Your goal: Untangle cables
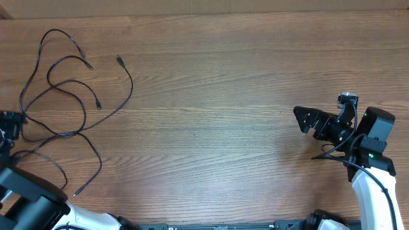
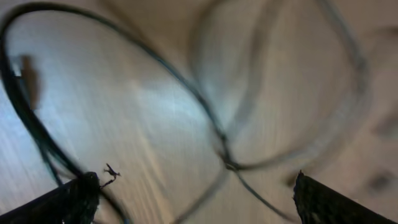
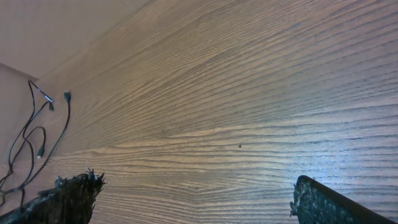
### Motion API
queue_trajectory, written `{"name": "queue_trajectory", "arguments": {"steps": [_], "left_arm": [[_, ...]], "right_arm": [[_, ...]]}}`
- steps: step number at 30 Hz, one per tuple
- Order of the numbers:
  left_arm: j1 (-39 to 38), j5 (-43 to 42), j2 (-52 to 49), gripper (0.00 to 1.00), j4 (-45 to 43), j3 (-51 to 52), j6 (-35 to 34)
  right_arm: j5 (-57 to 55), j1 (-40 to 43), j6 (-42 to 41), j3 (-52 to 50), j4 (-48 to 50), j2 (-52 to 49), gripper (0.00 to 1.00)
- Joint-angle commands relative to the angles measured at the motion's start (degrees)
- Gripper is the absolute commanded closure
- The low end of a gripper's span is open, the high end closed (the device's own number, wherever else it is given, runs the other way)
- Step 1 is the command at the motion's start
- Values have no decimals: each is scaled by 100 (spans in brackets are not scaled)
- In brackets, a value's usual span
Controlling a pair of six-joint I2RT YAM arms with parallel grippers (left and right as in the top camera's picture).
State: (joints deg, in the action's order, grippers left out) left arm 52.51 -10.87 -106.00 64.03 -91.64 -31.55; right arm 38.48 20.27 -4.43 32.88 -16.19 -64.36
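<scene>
Wood-grain counter (image 1: 223, 76), photographed from overhead, bare across its middle and far side. At the near right corner, white-and-black right arm (image 1: 374, 185), reaching inward and well apart from the work. At the near left corner, left arm (image 1: 32, 204), mostly cut off by the frame, bent up along the left edge beside the tangle.

Right jaws spread wide over bare wood, clamped on nothing, as shown in the right wrist view. Left jaws likewise wide apart in the left wrist view, hovering close above the cords, with nothing pinched between them so far as the blurred picture allows.

Lying at the far left of the counter: cables (image 1: 131, 86), thin and black, sprawled in loose overlapping loops. Up close, in the left wrist view, two strands crossing beneath the open gap, out of focus. Plug ends (image 1: 119, 59) scattered free on the wood, apart from one another, one trailing toward the near edge.

Judged by the layout: partly loosened, not yet separated. Apparently done: ends fanned out, loops slack and flat rather than pulled tight. Left to do, by the look of it: lifting strands off one another at several crossings near the left edge, then laying each cord out alone. Exact number of cords impossible to tell from these views.
</scene>
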Motion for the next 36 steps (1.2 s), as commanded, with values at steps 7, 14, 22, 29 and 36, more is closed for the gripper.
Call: {"name": "queue_trajectory", "arguments": {"steps": [7,14,22,29,36], "left_arm": [[-2,-503,831,0,691,-1628,739],[-72,-1762,2286,1,693,-2201,1043],[-1300,-2256,3064,0,1290,-2201,2647],[-3510,-1394,3101,0,2149,-2192,2990],[-5628,-210,3027,0,2234,-2122,2778]], "right_arm": [[-52,37,46,50,22,-2,0],[-52,37,44,50,101,-2,0],[-46,37,39,50,83,-2,0],[15,37,-4,50,81,-2,0],[11,37,-2,50,15,-2,0]]}}
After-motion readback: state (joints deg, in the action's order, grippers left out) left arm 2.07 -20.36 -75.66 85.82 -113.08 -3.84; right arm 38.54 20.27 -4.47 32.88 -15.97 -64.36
